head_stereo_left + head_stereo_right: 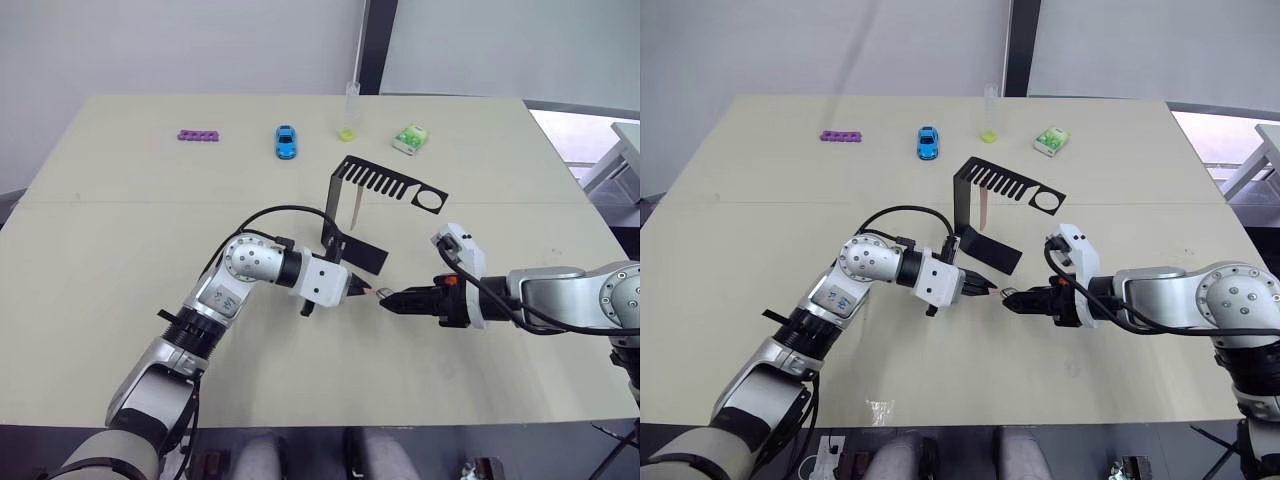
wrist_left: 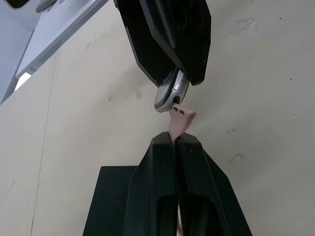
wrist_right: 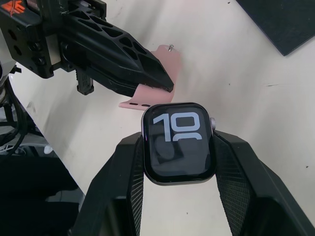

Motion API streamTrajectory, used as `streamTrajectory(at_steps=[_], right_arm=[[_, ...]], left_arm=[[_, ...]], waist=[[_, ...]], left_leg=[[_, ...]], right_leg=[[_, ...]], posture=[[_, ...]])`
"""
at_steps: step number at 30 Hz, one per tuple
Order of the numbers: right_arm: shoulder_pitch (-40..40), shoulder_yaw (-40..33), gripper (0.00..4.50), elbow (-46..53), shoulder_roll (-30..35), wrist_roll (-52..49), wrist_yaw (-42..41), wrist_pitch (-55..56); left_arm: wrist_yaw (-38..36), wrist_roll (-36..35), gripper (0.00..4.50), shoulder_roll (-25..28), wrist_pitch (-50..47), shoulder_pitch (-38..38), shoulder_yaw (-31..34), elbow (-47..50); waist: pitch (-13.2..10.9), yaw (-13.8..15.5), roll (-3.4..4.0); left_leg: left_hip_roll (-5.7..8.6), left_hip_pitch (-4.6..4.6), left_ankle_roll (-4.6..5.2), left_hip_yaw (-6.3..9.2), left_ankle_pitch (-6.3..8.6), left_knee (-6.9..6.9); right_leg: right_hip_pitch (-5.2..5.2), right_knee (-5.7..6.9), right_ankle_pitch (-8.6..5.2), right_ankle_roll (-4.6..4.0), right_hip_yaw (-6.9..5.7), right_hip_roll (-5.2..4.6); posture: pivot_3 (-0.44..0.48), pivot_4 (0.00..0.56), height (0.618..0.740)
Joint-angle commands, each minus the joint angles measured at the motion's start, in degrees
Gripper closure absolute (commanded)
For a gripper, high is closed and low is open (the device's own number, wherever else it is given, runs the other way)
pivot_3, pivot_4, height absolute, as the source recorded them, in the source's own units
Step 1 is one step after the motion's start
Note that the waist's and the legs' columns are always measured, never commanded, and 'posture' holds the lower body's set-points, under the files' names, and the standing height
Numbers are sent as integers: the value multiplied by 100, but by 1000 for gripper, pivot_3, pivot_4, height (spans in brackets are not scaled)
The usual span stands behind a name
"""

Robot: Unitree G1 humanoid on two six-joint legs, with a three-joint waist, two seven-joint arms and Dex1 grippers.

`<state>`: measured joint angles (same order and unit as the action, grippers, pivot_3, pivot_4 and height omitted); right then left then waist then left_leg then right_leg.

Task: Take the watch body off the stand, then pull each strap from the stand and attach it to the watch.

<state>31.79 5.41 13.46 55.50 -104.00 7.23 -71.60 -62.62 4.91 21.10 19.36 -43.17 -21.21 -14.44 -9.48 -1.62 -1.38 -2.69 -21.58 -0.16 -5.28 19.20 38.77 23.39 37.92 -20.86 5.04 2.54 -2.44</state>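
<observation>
While clamped, watch body between jaws

One watch body, two straps, one stand, one toy car, one purple strip, one green packet, perhaps one tube.

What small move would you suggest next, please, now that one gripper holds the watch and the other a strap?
Probably ease the left gripper forward so the pale pink-beige rubbery strap slides into the small square grey-rimmed watch body. The right gripper clamps the body, and the strap's end sits just short of its edge, not yet seated. A second strap hangs on the black bent-metal stand.
</observation>
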Motion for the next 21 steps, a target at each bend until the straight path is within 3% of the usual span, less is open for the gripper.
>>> streamTrajectory(at_steps=[1,21], right_arm=[[146,-34,2947,352,-158,-28,-187,120],[249,37,2947,251,-128,-409,-106,111]], left_arm=[[139,-65,4500,-224,112,-153,-70,181],[214,-20,4500,-246,58,-162,-54,166]], waist=[[0,-1,0],[0,-3,0]], left_leg=[[0,0,0,0,0,0],[0,-1,0,0,0,0]], right_leg=[[0,0,0,0,0,0],[1,0,0,0,-1,-1]], posture=[[0,150,740],[0,150,740]])
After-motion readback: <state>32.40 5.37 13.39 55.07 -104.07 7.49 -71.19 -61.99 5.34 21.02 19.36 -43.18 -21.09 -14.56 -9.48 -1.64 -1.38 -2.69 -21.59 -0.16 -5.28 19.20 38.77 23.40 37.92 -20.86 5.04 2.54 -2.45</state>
